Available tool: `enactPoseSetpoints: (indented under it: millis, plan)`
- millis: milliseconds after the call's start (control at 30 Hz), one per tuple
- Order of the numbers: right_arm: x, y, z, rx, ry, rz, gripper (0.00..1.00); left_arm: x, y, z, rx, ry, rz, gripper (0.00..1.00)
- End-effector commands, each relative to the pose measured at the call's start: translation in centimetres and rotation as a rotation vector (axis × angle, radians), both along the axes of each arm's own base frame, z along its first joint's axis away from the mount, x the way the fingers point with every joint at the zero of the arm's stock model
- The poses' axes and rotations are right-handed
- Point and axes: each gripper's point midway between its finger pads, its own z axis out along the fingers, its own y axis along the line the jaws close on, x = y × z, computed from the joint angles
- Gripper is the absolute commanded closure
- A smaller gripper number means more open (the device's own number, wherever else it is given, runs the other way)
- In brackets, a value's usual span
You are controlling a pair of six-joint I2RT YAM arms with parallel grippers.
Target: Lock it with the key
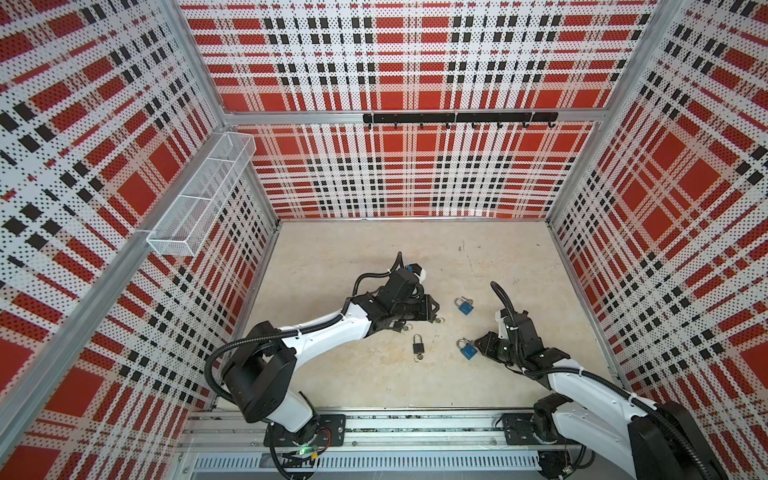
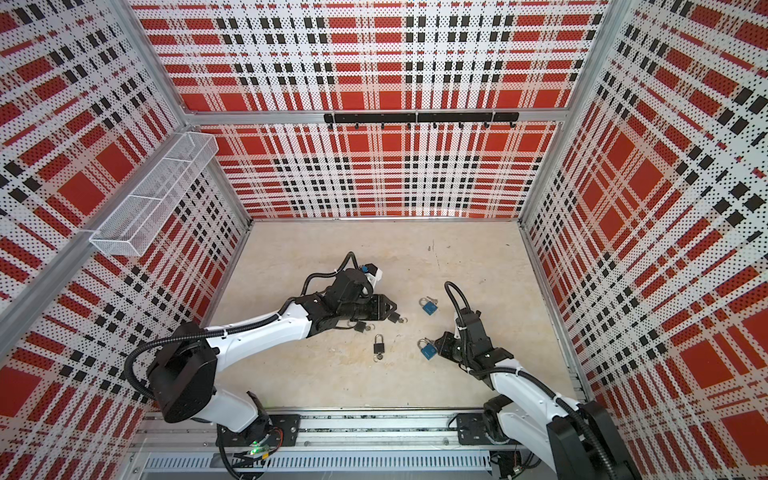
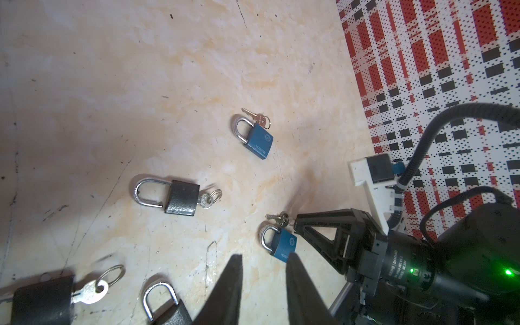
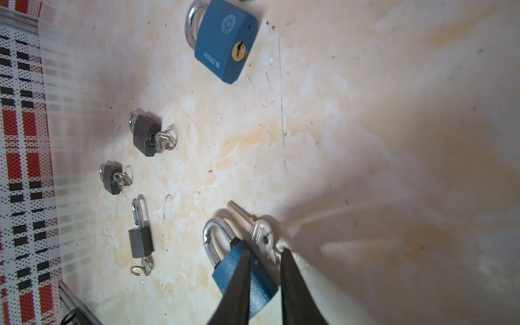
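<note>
A blue padlock lies on the beige floor under my right gripper. The jaws stand slightly open above its body, gripping nothing. Its silver key lies loose on a ring beside the shackle. In both top views this padlock sits just left of the right gripper. My left gripper is open and empty, hovering well above bare floor; in a top view the left gripper is near the middle. A second blue padlock with a loose key lies farther back.
Three black padlocks with keys in their keyholes lie around the left gripper: one black padlock in the middle, two others right by its fingers. Plaid walls enclose the floor; a wire basket hangs on the left wall.
</note>
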Motion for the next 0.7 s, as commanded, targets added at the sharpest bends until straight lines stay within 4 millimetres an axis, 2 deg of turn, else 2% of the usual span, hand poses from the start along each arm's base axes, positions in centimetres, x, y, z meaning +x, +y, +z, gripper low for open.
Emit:
enactPoseSetpoints:
  millis: [0,100,200,400,500,667]
  plan:
    - [0.5,-0.2,0.8,-0.012,-0.033,-0.016,0.75,0.5,0.4,0.7,-0.021,-0.027,0.019,0.69]
    - [0.4,-0.7,1.5,-0.035,-0.042,-0.021,0.72,0.4,0.6,0.6,-0.022,-0.025,0.024,0.69]
    - [0.5,-1.0,3.1,-0.055,-0.075,-0.021,0.71,0.5,1.0,1.0,-0.026,-0.037,0.034,0.69]
    - [1.5,-0.2,6.8,-0.079,-0.159,0.055,0.68,1.1,3.6,1.7,-0.039,-0.054,0.091,0.69]
    - [2.6,1.1,8.0,-0.106,-0.191,0.139,0.67,1.5,5.7,1.9,-0.048,-0.054,0.14,0.69]
    - [4.4,4.8,8.4,-0.204,-0.217,0.346,0.64,1.6,9.7,1.7,-0.004,-0.053,0.238,0.69]
